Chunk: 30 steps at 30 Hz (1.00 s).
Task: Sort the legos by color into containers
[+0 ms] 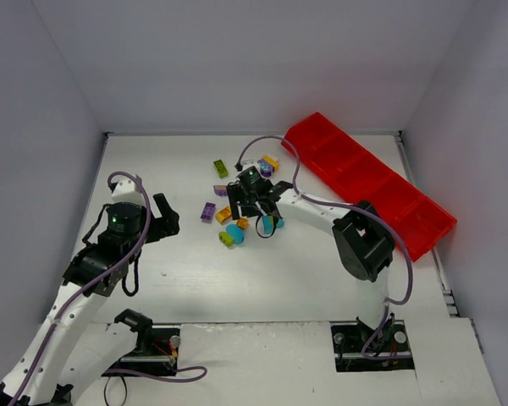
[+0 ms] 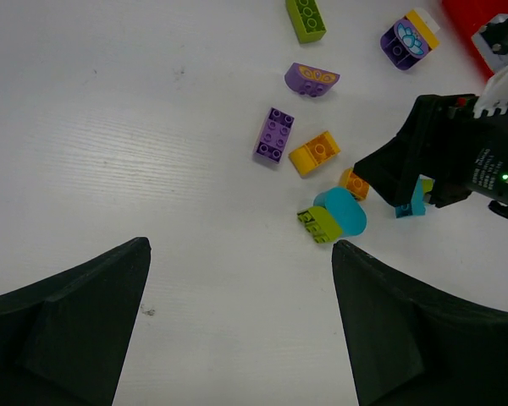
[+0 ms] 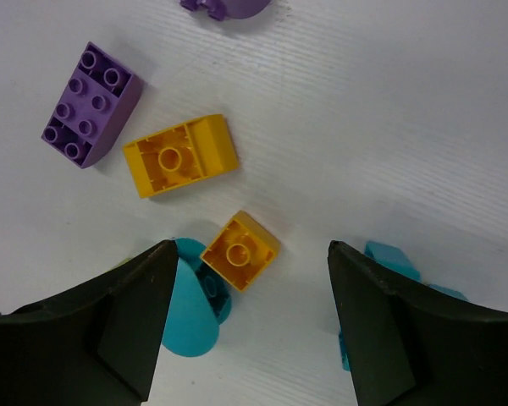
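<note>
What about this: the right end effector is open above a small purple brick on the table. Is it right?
Not quite. The brick is orange-yellow, not purple; the right wrist view shows the right end effector open above it on the table.

Purple, yellow, green and cyan legos (image 1: 207, 211) lie scattered near red containers (image 1: 356, 169).
</note>
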{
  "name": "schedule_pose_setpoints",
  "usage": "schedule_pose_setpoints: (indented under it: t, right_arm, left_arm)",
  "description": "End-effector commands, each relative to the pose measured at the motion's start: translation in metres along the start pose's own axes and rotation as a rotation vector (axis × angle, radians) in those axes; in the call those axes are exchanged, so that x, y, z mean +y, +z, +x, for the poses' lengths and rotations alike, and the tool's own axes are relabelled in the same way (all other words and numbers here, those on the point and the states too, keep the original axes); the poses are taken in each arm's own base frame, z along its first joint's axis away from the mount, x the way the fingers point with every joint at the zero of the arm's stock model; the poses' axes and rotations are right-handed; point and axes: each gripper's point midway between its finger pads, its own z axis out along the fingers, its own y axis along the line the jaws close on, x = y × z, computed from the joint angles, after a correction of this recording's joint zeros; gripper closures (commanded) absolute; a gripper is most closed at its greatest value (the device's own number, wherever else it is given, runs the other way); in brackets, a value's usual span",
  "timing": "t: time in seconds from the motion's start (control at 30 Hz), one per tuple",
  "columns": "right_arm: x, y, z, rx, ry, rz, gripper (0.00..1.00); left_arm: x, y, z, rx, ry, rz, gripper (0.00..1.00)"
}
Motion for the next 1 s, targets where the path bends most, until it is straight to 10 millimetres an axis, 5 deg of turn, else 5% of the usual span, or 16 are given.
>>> schedule_pose_setpoints:
  t: [0.0,0.33,0.7,0.83,0.97]
  right_arm:
    - [0.024,0.001,-0.025,-0.066,0.041,-0.037,0.32]
    - [0.013,0.026,0.002,0.002,0.109,0.029,0.39]
    - [0.010,0.034,0.024,0.056,0.131,0.046,0.63]
    - [0.003,0.028,0.010,0.015,0.106,0.075,0.85]
    - [-0.010,0.004,-0.043,-0.114,0.065,0.109,1.00]
  left_arm:
    - [-0.009,-0.002,-0.010,-0.029,-0.030,0.031,0.18]
    - [-0.010,0.000,-0.002,-0.001,-0.035,0.042,0.18]
    - [-0.011,0.004,0.005,0.025,-0.031,0.046,0.18]
    - [-0.011,0.003,0.005,0.022,-0.032,0.047,0.18]
    - [-0.010,0.003,0.004,0.020,-0.030,0.045,0.18]
